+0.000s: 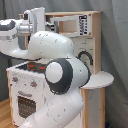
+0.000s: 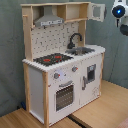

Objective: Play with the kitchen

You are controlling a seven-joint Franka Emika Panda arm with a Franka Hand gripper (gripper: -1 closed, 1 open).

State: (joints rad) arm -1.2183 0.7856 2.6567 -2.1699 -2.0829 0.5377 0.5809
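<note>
Up by the top shelf, the gripper (image 1: 34,19) is hovering near the kitchen (image 2: 62,70), can't tell its grip, and nothing's getting played with yet.

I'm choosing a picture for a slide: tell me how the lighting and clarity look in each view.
First exterior view: the arm fills the foreground and covers much of the kitchen; soft, even light, no harsh glare. Second exterior view: the whole kitchen is unobstructed and evenly lit, with mild shade under the upper shelf.
</note>
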